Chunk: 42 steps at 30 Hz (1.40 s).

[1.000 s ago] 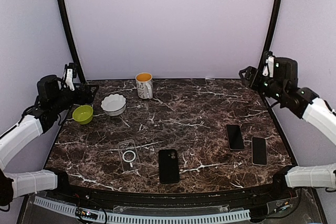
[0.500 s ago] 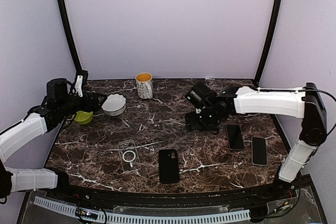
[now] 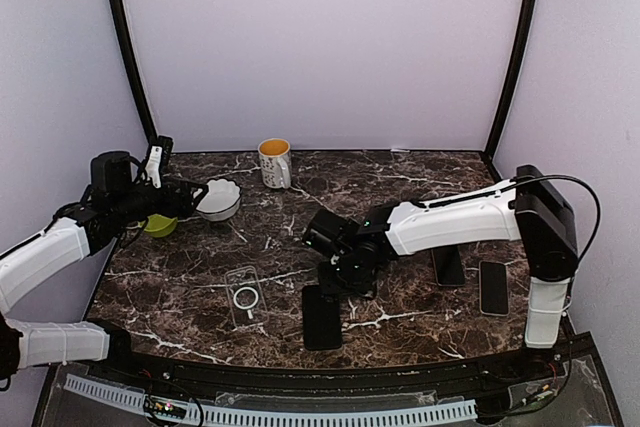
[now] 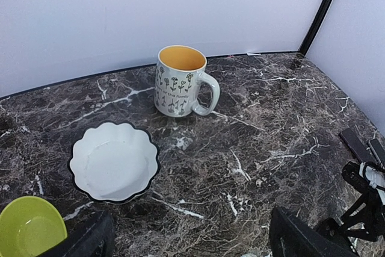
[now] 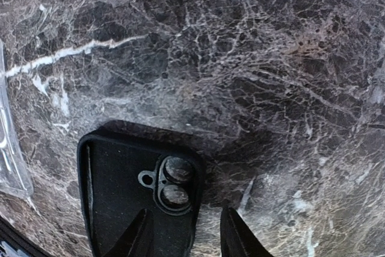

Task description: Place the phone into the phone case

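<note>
The clear phone case (image 3: 245, 294), with a white ring on it, lies flat at the front left of the marble table; its edge shows in the right wrist view (image 5: 8, 148). An empty black phone (image 3: 322, 319) case lies open side up just right of it, marble showing through its camera holes. My right gripper (image 3: 336, 273) hovers over the black case's far end, open to a narrow gap (image 5: 185, 237): one finger is over the black case, the other over bare table, and nothing is held. My left gripper (image 3: 193, 192) stands wide open (image 4: 192, 242) by the bowls, far from the case.
A white scalloped bowl (image 3: 216, 199) (image 4: 114, 161), a green bowl (image 3: 158, 223) (image 4: 29, 230) and a flowered mug (image 3: 274, 162) (image 4: 180, 81) sit at the back left. Two black phones (image 3: 493, 287) lie at the right, one (image 3: 447, 267) partly under my right arm.
My right arm swung from the back right corner to the table's middle and came down over the black phone case, its jaws narrowing. My left gripper crept right toward the white bowl.
</note>
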Each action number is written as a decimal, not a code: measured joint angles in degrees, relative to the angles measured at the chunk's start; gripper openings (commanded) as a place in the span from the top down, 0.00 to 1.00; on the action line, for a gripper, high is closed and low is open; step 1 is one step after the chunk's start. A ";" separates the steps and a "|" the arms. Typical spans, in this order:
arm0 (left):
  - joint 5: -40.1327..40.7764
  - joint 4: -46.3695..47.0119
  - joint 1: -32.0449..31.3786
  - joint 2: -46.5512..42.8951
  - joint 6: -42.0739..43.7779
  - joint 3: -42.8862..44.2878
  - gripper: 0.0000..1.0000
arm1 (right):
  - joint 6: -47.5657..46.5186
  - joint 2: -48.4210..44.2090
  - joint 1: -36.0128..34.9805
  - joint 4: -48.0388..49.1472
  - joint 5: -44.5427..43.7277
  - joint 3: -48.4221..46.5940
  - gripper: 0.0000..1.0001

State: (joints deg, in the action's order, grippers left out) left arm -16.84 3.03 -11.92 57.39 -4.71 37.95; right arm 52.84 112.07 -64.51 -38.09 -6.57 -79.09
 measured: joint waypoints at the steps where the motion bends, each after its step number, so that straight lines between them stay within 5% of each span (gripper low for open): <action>1: 0.02 0.00 -0.02 0.00 0.00 -0.04 0.09 | 0.35 0.11 0.00 0.72 0.55 0.17 0.66; 6: 0.33 -0.04 -0.37 -0.09 0.15 -0.35 0.09 | 1.38 1.75 -0.04 1.97 1.81 0.79 0.67; 11: 0.57 -0.07 -0.59 -0.09 0.42 -0.42 0.10 | 2.14 2.14 -0.07 2.05 1.90 0.87 1.00; 20: 0.98 -0.07 -1.16 -0.15 0.61 -0.44 0.09 | 3.93 -0.52 1.29 -2.60 -4.61 2.32 1.00; 26: 1.01 -0.07 -1.51 -0.20 0.61 -0.46 0.09 | 3.98 -6.14 8.90 -1.70 -7.26 6.69 1.00; 42: 1.27 -0.09 -2.12 -0.20 1.05 -0.59 0.09 | -4.07 -2.47 15.08 -0.02 -7.10 5.49 0.97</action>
State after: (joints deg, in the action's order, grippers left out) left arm -15.57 2.94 -14.04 57.19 -3.66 37.36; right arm 48.77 109.60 -49.43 -38.11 -13.67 -73.60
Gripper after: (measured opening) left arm 0.906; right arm 0.012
